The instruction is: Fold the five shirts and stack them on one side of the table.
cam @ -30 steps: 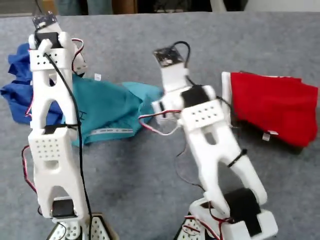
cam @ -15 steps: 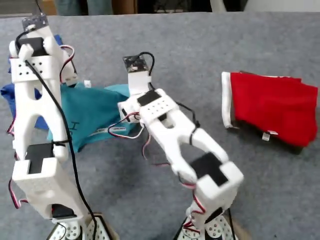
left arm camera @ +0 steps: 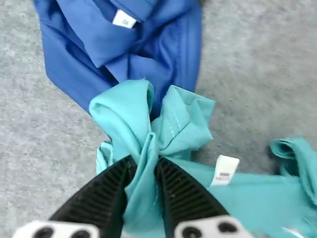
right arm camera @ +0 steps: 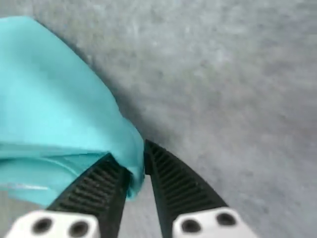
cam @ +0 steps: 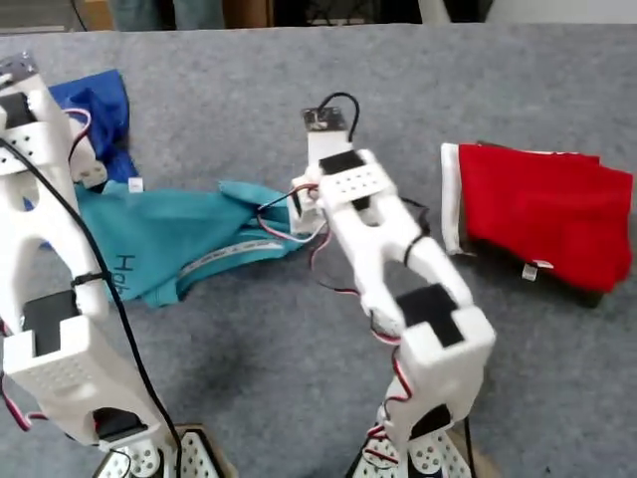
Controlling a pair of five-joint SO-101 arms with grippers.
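Across the grey felt-like table (cam: pixel 249 368) the teal shirt (cam: pixel 169 244) lies stretched & crumpled betw. the two arms, one end by the left arm (cam: pixel 45 199), the other by the right arm (cam: pixel 383 239) near table centre. At the first end the left gripper (left arm camera: pixel 146 162) is clamped on a bunched fold of teal cloth, w/ a white tag (left arm camera: pixel 225 170) just beside it. At the other end the right gripper (right arm camera: pixel 132 157) pinches a thin fold of the shirt's edge, closed tight on it, just over bare felt.

Blue shirt (cam: pixel 95 110) sits rumpled at the far left corner, touching the teal one.

Red shirt (cam: pixel 542 214) lies folded on the right side, well apart from both arms. A white edge (cam: pixel 450 199) shows along its inner side, prob. another garment beneath, can't be sure.

Behind the far table edge runs a dark strip of room w/ a brownish wooden piece (cam: pixel 247 10).
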